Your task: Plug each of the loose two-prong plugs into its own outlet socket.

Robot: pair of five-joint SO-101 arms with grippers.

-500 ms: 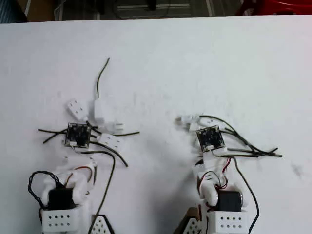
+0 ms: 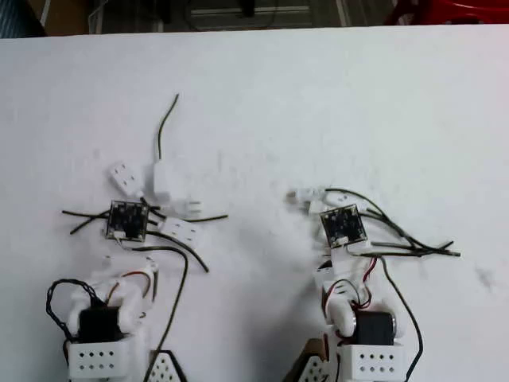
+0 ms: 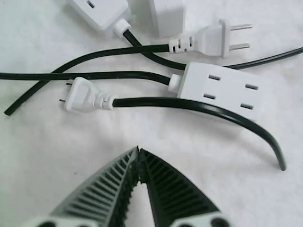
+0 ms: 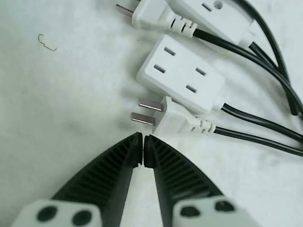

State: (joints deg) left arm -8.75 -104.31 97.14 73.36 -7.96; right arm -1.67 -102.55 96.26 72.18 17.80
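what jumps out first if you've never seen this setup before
Black cords sprawl over the white table before each arm. By the shut left claw a loose plug lies unplugged near an outlet block. Just off the shut right claw a second plug lies bare-pronged right beside another outlet block.

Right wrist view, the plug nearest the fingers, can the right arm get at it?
Probably yes. The two-prong plug lies just ahead of the right gripper, bare table between. Its fingers are shut, so they must open first, and the outlet block close beside the plug may crowd one finger.
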